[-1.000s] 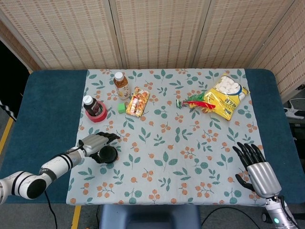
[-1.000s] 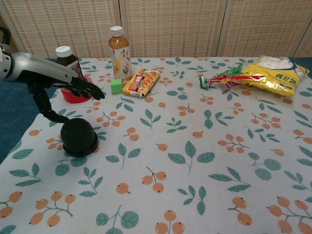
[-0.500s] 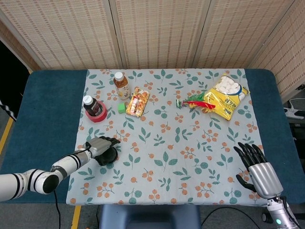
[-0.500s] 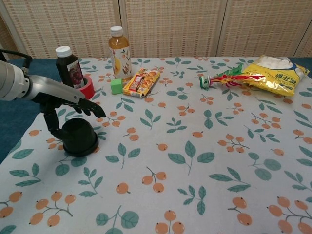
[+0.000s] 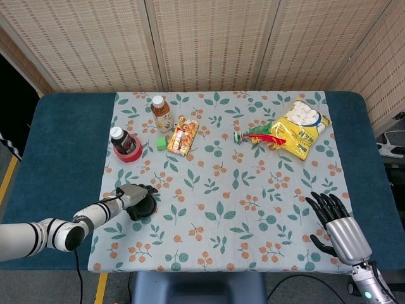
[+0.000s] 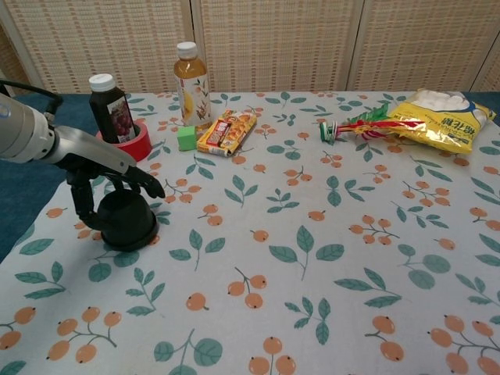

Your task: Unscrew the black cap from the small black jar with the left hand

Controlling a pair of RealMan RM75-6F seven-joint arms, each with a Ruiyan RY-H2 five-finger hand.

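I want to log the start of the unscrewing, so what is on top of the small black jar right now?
The left robot hand arches over the small black jar, fingers draped across its black cap. Whether they actually touch the cap is hidden.

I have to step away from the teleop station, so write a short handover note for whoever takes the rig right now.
Left hand: draped over the small black jar near the table's front-left, fingers spread above its black cap, thumb down the left side. A firm grip is not evident.
Right hand: open, empty, at the front-right table edge.
Done: the left hand has reached the jar.
Left: the cap is on; close the fingers on it, unscrew it, lift it off.
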